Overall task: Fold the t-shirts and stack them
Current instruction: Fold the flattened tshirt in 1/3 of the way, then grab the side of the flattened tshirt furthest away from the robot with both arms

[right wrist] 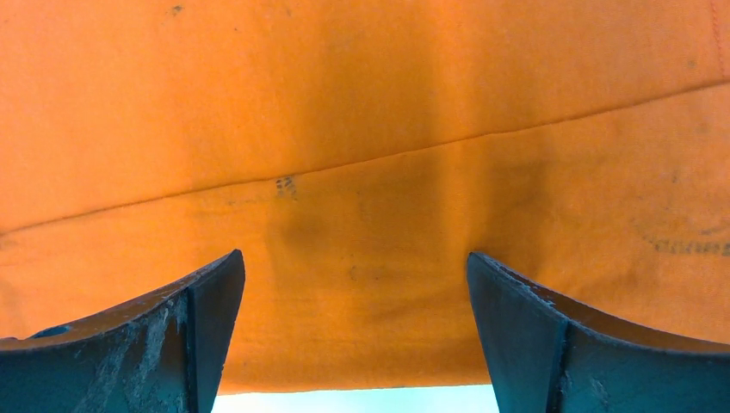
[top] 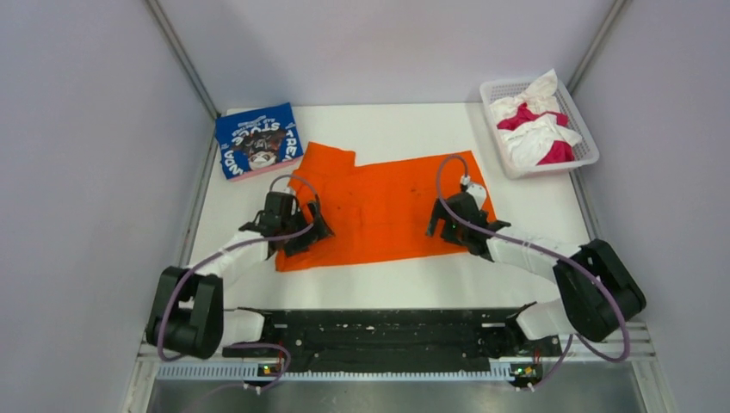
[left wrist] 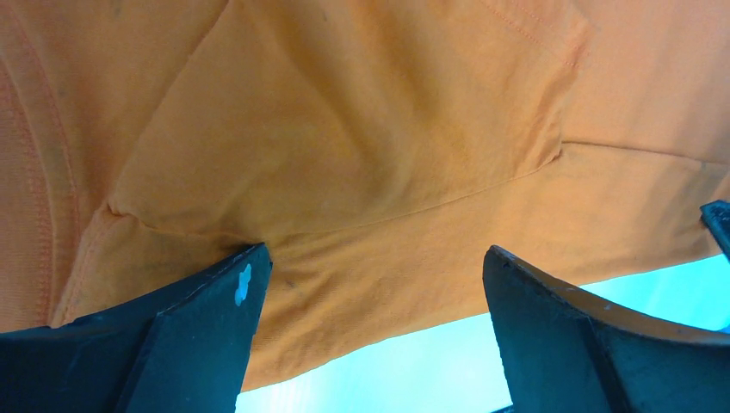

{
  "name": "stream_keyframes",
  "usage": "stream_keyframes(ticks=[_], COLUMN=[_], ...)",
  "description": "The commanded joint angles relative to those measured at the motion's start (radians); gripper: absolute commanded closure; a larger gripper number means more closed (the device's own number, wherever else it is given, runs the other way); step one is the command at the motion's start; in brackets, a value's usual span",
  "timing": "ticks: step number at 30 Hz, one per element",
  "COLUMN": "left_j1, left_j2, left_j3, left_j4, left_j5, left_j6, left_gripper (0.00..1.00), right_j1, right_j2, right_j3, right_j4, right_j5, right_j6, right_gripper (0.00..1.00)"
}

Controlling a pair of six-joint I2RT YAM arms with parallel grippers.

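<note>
An orange t-shirt [top: 379,202] lies spread flat across the middle of the white table [top: 387,125]. My left gripper [top: 303,234] hovers open over its near left corner, where a sleeve seam and the hem show [left wrist: 361,189]. Over the shirt's near right edge my right gripper [top: 448,225] stands open too, with flat orange cloth [right wrist: 370,172] between its fingers. Neither gripper holds anything. A folded blue t-shirt [top: 258,140] with white lettering rests at the back left corner. White and magenta t-shirts [top: 535,127] are bundled in a basket at the back right.
The white lattice basket [top: 504,153] sits at the table's back right corner. Grey walls close in both sides and the back. A black rail [top: 379,331] with the arm bases runs along the near edge.
</note>
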Motion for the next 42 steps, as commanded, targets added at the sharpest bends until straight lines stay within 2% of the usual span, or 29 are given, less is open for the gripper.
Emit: stream_keyframes(ticks=[1, 6, 9, 17, 26, 30, 33, 38, 42], left_j1=[-0.009, -0.010, -0.011, -0.012, -0.012, -0.012, -0.012, -0.011, -0.009], left_j2=[-0.129, -0.298, -0.348, -0.410, -0.459, -0.450, -0.384, -0.149, 0.131], left_j3=[-0.160, -0.229, -0.255, -0.258, -0.208, -0.092, 0.037, 0.303, 0.576], left_j4=[-0.155, -0.244, -0.227, -0.260, -0.315, -0.311, -0.300, -0.270, -0.327], left_j5=[-0.056, -0.108, -0.076, -0.065, -0.094, -0.095, -0.136, -0.292, -0.412], left_j6=[-0.060, -0.064, -0.076, -0.103, -0.103, -0.076, -0.043, 0.004, 0.062], left_gripper=[0.01, 0.01, 0.01, 0.01, 0.01, 0.01, 0.01, 0.01, 0.02], right_j1=[0.080, 0.135, 0.174, 0.244, 0.250, 0.250, 0.249, 0.242, 0.186], right_j2=[-0.113, -0.215, -0.269, -0.339, -0.381, -0.413, -0.420, -0.387, -0.296], right_j3=[-0.087, -0.134, -0.158, -0.175, -0.104, -0.020, 0.027, 0.106, 0.169], right_j4=[-0.211, -0.321, -0.364, -0.387, -0.417, -0.367, -0.294, -0.199, -0.205], right_j5=[-0.020, -0.058, -0.067, -0.082, -0.023, 0.098, 0.232, 0.481, 0.540], right_j6=[0.074, 0.093, 0.150, 0.242, 0.208, 0.193, 0.197, 0.166, 0.129], right_gripper=[0.01, 0.01, 0.01, 0.01, 0.01, 0.01, 0.01, 0.01, 0.01])
